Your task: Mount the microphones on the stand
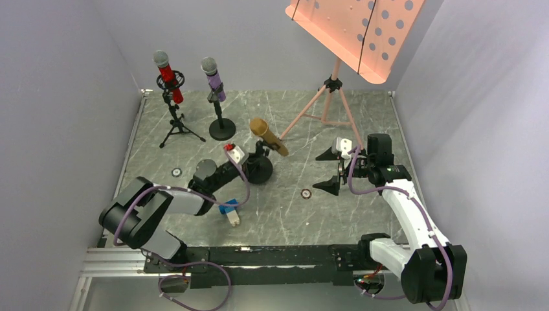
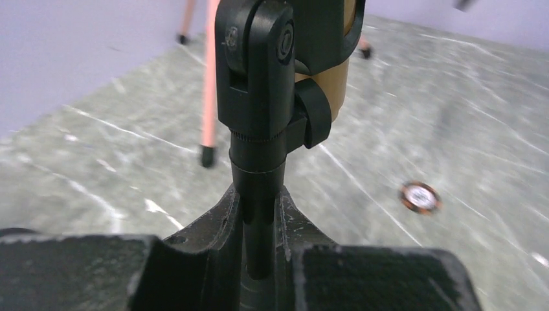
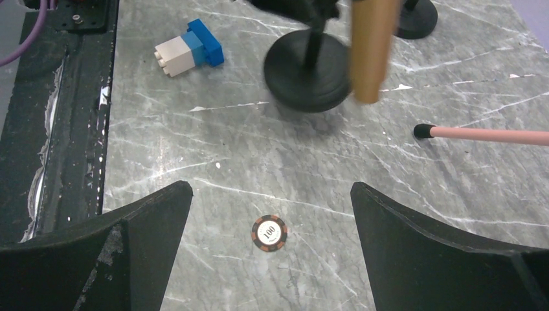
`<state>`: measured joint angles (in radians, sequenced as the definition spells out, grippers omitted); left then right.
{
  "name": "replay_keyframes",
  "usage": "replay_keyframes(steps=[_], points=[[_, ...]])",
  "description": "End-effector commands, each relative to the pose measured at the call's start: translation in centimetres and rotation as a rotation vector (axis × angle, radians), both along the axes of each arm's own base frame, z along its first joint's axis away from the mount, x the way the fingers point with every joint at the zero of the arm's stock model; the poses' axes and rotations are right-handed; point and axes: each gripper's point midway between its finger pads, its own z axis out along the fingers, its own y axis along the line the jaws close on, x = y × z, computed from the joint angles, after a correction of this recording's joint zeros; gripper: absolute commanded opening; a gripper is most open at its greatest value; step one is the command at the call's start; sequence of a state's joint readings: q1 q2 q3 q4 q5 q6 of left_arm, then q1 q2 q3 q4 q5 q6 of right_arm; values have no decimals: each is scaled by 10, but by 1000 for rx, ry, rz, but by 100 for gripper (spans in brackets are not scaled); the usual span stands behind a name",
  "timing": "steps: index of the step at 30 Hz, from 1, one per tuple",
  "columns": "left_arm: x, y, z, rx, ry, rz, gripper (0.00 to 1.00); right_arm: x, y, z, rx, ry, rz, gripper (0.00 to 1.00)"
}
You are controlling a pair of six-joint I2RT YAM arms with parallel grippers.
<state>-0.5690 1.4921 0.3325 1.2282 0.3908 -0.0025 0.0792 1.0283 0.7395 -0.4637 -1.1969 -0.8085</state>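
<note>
The left pincer (image 2: 259, 217) is pinched tight on the thin black post of the round-based stand (image 1: 261, 170), its arm stretched low across the worktop (image 1: 375, 214). The gold microphone (image 1: 268, 137) sits tilted in that stand's clip. The right pincer (image 1: 328, 172) hangs wide open and empty, wrist nearly level, with a poker chip (image 3: 269, 233) below and just ahead of its fingertips. The red microphone (image 1: 169, 76) and purple microphone (image 1: 213, 78) stand raised at the back left.

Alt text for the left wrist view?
Left jaws closed on the black stand post just below its clip, which holds the gold mic. Behind, on the grey marble table: a pink tripod leg at left, a poker chip at right.
</note>
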Motion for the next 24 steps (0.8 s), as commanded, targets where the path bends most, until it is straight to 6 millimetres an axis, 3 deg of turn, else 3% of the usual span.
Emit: replay_keyframes(steps=[1, 9, 11, 18, 24], points=[[67, 22, 78, -71, -226, 265, 0, 1, 1, 13, 22, -59, 25, 100], [150, 31, 102, -152, -261, 409, 0, -1, 1, 15, 25, -66, 28, 100], [167, 30, 97, -141, -246, 418, 0, 0, 0, 16, 22, -72, 26, 100], [203, 24, 85, -130, -167, 413, 0, -1, 0, 17, 18, -80, 28, 100], [215, 15, 69, -161, -76, 401, 0, -1, 0, 16, 15, -77, 29, 100]])
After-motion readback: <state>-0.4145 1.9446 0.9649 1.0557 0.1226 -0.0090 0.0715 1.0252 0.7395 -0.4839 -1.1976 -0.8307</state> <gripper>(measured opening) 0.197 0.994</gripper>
